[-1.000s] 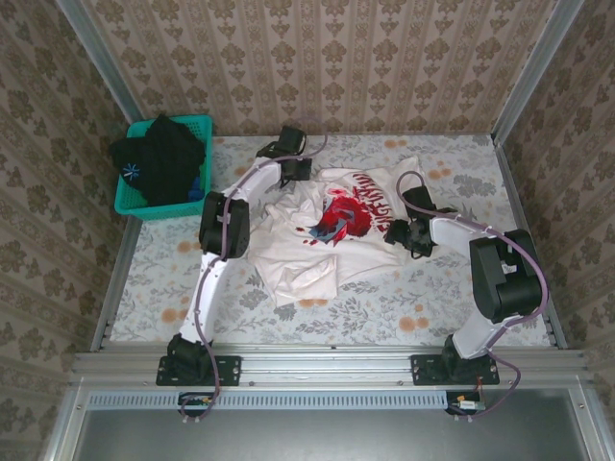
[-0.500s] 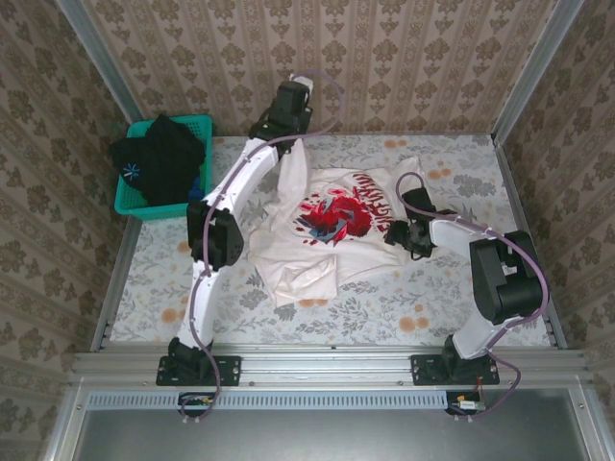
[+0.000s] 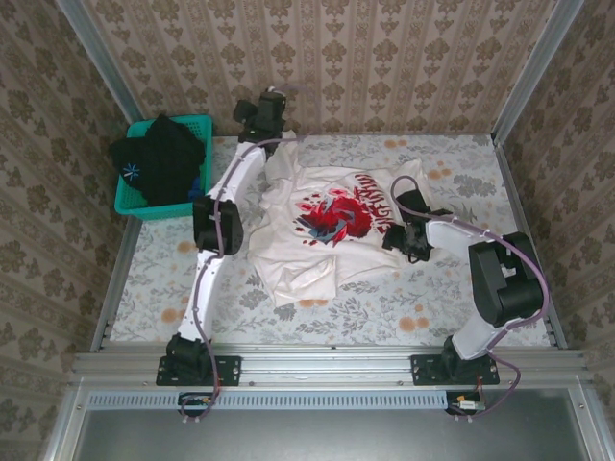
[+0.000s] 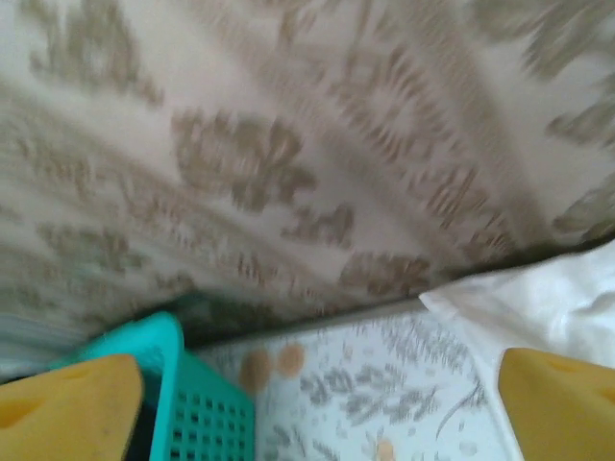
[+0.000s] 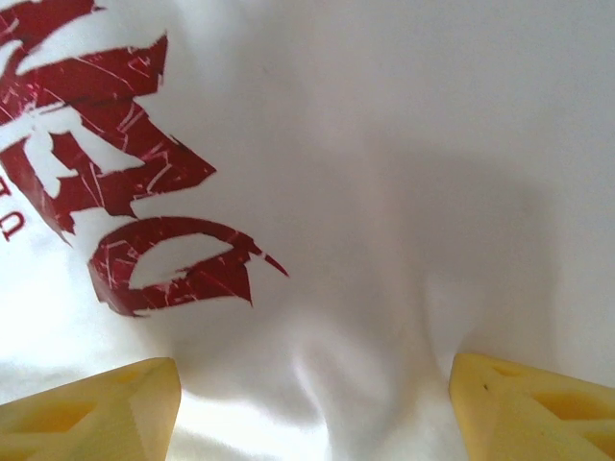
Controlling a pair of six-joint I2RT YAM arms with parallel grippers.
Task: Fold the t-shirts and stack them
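Note:
A white t-shirt (image 3: pixel 322 226) with a red-and-black chest graphic lies spread face up on the table, its near-left part folded over to the plain reverse. My left gripper (image 3: pixel 261 108) is raised at the back wall beyond the shirt's far-left corner. In the left wrist view it (image 4: pixel 322 413) is open and empty, with the shirt's edge (image 4: pixel 548 307) at the right. My right gripper (image 3: pixel 397 235) is low over the shirt's right side. In the right wrist view it (image 5: pixel 312 403) is open, its fingers straddling a soft wrinkle beside the red lettering (image 5: pixel 125 192).
A teal mesh basket (image 3: pixel 197 125) stands at the back left, heaped with dark clothes (image 3: pixel 159 158); its corner (image 4: pixel 192 413) shows close under my left gripper. Patterned walls close the table on three sides. Bare tablecloth lies in front of the shirt.
My left gripper opened and let go of the shirt's far-left corner, then swung left and back toward the wall. The shirt has settled flatter. The right arm barely moved.

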